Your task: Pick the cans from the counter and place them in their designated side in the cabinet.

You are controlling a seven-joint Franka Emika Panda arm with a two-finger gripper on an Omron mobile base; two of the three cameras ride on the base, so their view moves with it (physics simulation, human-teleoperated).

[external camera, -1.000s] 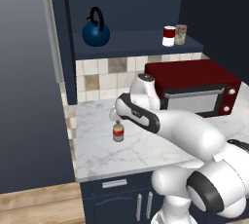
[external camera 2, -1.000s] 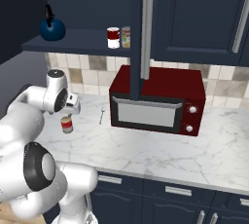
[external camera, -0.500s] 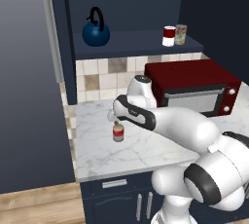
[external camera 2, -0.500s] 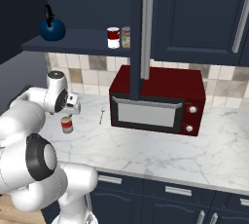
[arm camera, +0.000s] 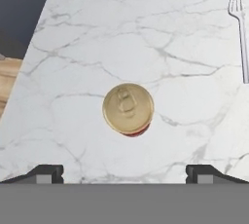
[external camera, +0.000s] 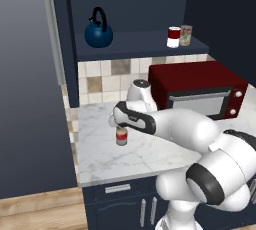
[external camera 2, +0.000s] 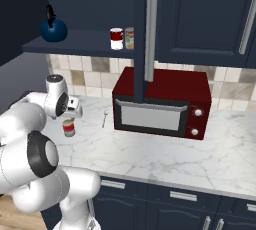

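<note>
My gripper (arm camera: 124, 172) is hanging directly above the can (arm camera: 128, 108) on the counter (arm camera: 146, 33), its two fingertips (arm camera: 46, 172) standing spread as wide as they go, one to either side of the can's gold lid and clear of it, gripping nothing. In the left base view the gripper (external camera: 118, 122) is poised just over the can (external camera: 121, 136), whose red upper band is showing over a pale lower body; in the right base view the can (external camera 2: 68, 127) is standing upright on the counter (external camera 2: 165, 154), well to the left of the dark red microwave (external camera 2: 161, 103), with a fork (external camera 2: 104, 119) lying between the can and the microwave. The same fork (arm camera: 240, 33) is lying apart from the can in the hand view. Up in the cabinet (external camera: 140, 44), above the microwave (external camera: 197, 88), a red-and-white can (external camera: 173, 37) is already sitting on the shelf floor just beside a yellowish-green can (external camera: 186, 35), and a blue kettle (external camera: 98, 30) is standing well to the left of them. I am judging the step in hand to be the approach to the counter can, one can seemingly shelved already. The next move is calling for a straight descent until the fingers are bracketing the can's wall below the rim, then a firm closing, taking care not to tip it.
</note>
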